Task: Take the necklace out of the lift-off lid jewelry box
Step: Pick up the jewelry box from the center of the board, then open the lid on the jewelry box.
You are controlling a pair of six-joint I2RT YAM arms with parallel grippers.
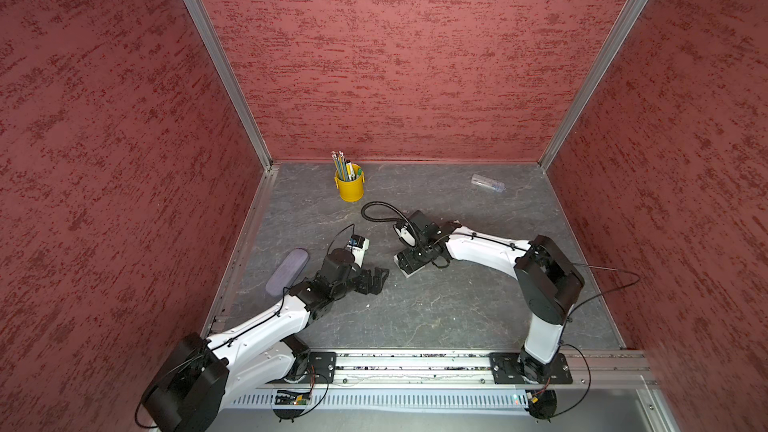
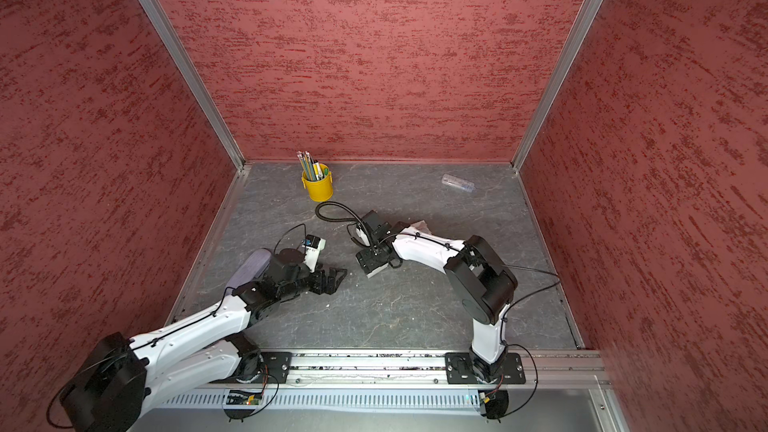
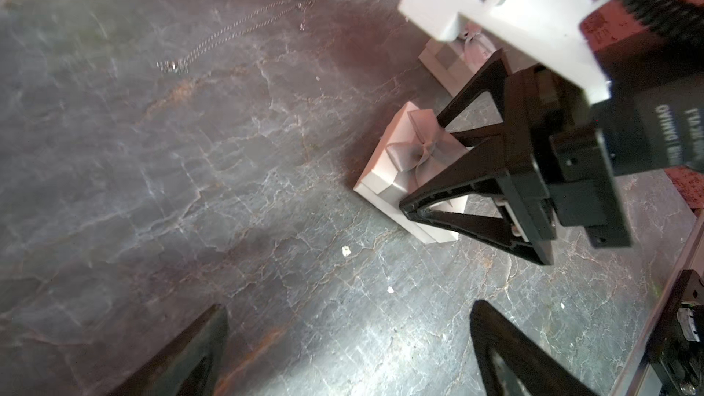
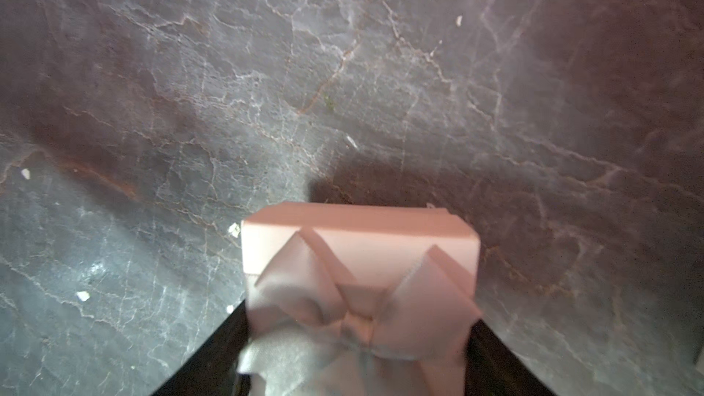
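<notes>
The thin silver necklace (image 3: 236, 30) lies stretched out on the grey stone table, clear of the box. The pale pink lift-off lid jewelry box (image 3: 407, 169) (image 4: 358, 257), its lid and satin bow on top, stands on the table near the middle. In both top views only a white corner (image 1: 412, 271) (image 2: 376, 273) of it shows. My right gripper (image 1: 408, 261) (image 4: 360, 318) reaches down over it, its black fingers pressed against two opposite sides. My left gripper (image 3: 348, 308) (image 1: 376, 278) hovers low to the box's left, open and empty.
A yellow cup of pencils (image 1: 349, 187) stands at the back, a clear plastic tube (image 1: 487, 183) at the back right. A purple oval case (image 1: 286, 272) lies by the left arm. A black gooseneck cable (image 1: 378, 211) loops behind the right gripper. A second white bowed box (image 3: 453, 59) sits behind it.
</notes>
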